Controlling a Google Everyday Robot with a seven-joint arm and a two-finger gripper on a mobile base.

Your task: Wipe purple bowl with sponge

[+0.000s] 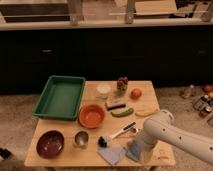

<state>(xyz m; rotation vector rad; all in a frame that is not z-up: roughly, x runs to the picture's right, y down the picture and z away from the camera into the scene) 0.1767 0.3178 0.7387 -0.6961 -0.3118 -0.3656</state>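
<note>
The purple bowl [50,143] is dark and round and sits at the table's front left corner. A flat pale blue piece that looks like the sponge [113,154] lies near the front edge, right of centre. My gripper [135,150] is at the end of the white arm [172,134], which reaches in from the right. It is down at the table's surface, right against the sponge's right side. It is well to the right of the purple bowl.
A green tray [61,96] stands at the back left, with an orange bowl [92,115] beside it. A metal cup [81,138] and a dish brush [116,135] lie between the purple bowl and the gripper. A white cup, orange, banana, cucumber and grapes sit further back.
</note>
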